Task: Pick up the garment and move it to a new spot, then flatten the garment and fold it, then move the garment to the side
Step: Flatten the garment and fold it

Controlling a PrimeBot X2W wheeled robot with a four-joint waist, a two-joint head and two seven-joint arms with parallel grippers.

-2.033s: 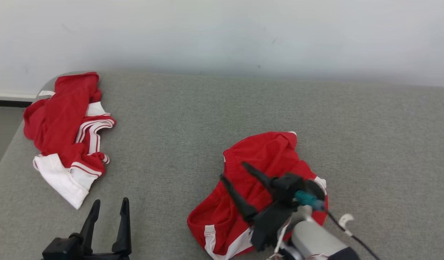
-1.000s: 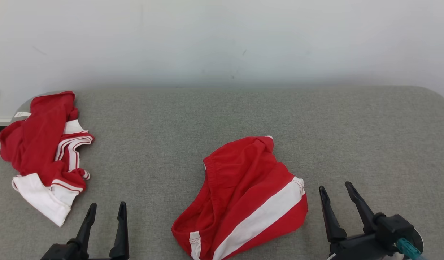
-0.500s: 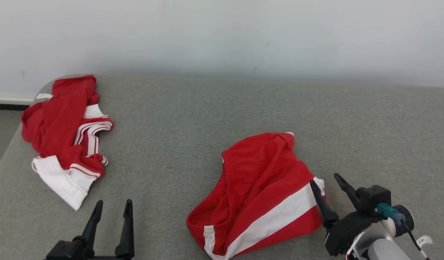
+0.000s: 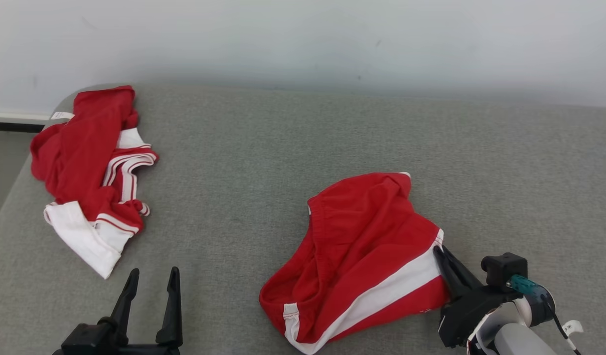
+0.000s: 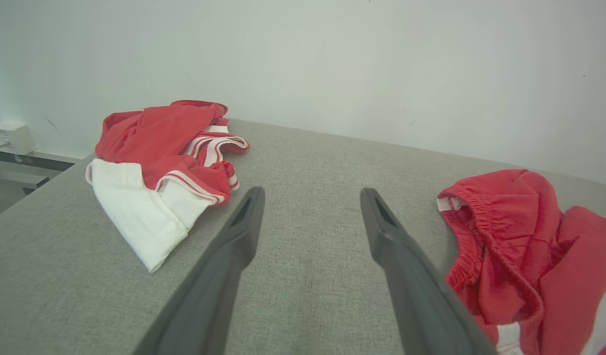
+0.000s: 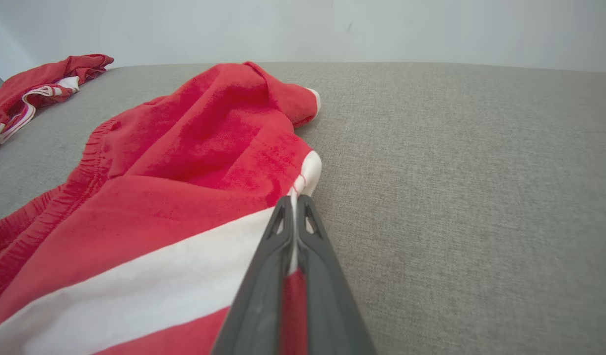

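Note:
The garment (image 4: 362, 256) is a pair of red shorts with a white side stripe, lying crumpled at the middle right of the grey cushion; it also fills the left of the right wrist view as the garment (image 6: 175, 187) and sits at the right of the left wrist view as the garment (image 5: 520, 246). My right gripper (image 4: 438, 249) is shut on the garment's right hem, and in its own view the right gripper (image 6: 294, 199) pinches the white edge between its fingers. My left gripper (image 4: 152, 276) stands open at the lower left, apart from the cloth, with the left gripper (image 5: 310, 195) empty.
A second red and white garment (image 4: 91, 172) lies bunched at the cushion's far left corner, near the edge. The grey cushion (image 4: 263, 162) runs back to a pale wall (image 4: 303, 39). A dark strip of floor shows past the left edge.
My right gripper moved right onto the garment's right hem and went from open to shut on it. The head camera shifted slightly. The left gripper stayed put.

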